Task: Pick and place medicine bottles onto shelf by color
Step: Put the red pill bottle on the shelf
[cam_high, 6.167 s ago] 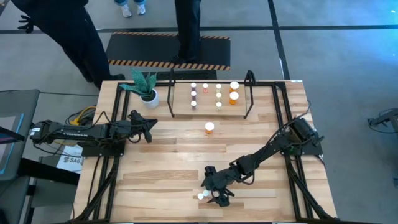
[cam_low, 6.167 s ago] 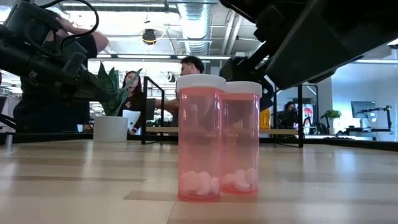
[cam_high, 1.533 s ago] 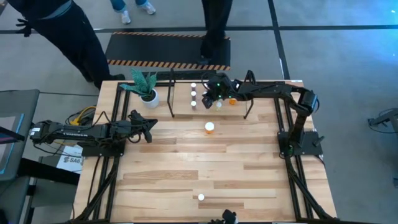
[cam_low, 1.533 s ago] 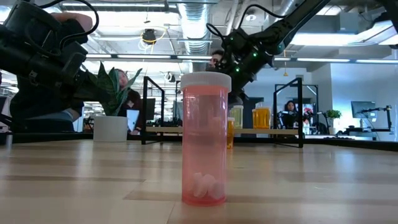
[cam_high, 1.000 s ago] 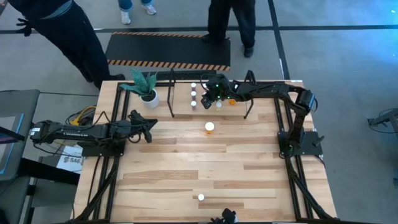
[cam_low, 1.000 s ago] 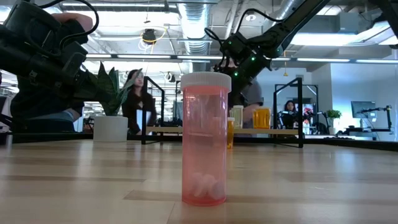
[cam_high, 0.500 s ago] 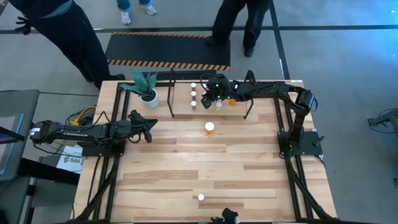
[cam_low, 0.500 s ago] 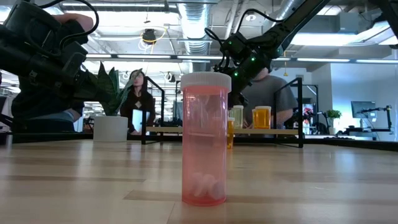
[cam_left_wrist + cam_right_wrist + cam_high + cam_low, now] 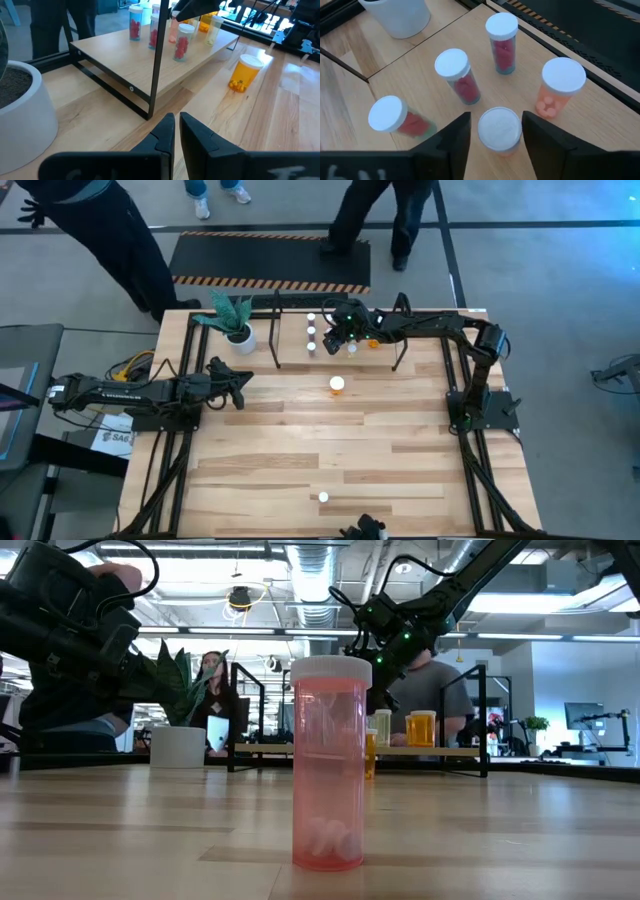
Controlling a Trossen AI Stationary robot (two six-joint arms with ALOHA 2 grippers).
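Second pink bottle gone from front edge, now on shelf (image 9: 400,330) w/ right gripper (image 9: 492,131) over it, fingers parting, cap between, grip letting go. Left gripper (image 9: 176,131) shut, empty, parked left. Remaining pink bottle (image 9: 328,762) near front: light, rigid, slick plastic; grab mid-body below cap.

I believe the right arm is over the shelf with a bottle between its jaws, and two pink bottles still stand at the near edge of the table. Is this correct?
Not quite. Only one pink bottle stands at the near edge, as the low view shows. The rest holds: the right gripper is over the shelf, a white-capped bottle between its jaws.
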